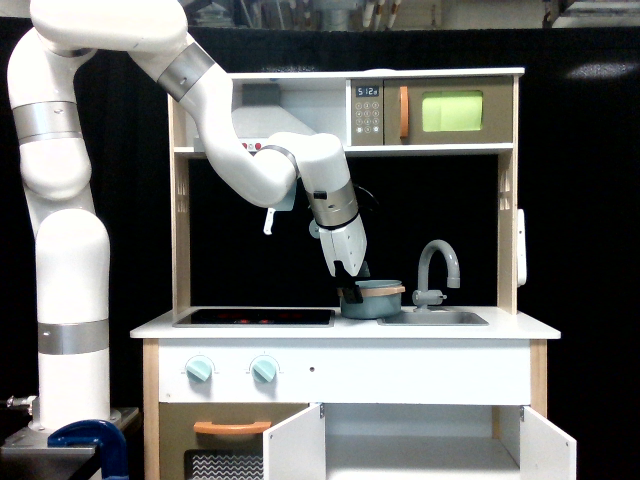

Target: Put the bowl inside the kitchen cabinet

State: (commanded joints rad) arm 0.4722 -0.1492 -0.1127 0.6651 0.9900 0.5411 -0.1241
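Bowl (372,299) sits on the white counter (300,327), at the left edge of the sink (432,318) as I see it, upright, tan band round its rim. It is not lifted; its base meets the counter.

Gripper (352,284) hangs from the arm (250,160), pointing down and tilted slightly toward the exterior view's right. Its dark fingers reach the bowl's left rim. From this side-on angle I cannot tell whether the fingers are spread or pressed together, nor whether they pinch the rim or only sit against it. Fingertips merge with the dark backdrop and the bowl's edge.

Tap (438,268) stands just right of the bowl, spout arching toward the sink. Hob (254,317) lies on the counter left of the bowl, apart from it. Two pale blue knobs (200,369) on the front panel below the hob.

Cabinet (420,445) is below the counter at the lower right of the toy kitchen, both white doors (296,450) swung open toward me, pale interior showing. Bowl is well above it, outside. Oven with orange handle (232,428) sits left of the cabinet.

Microwave (432,111) with green window on the top shelf, clock panel lit. A blue clamp (88,442) shows by the arm's base at the lower left.
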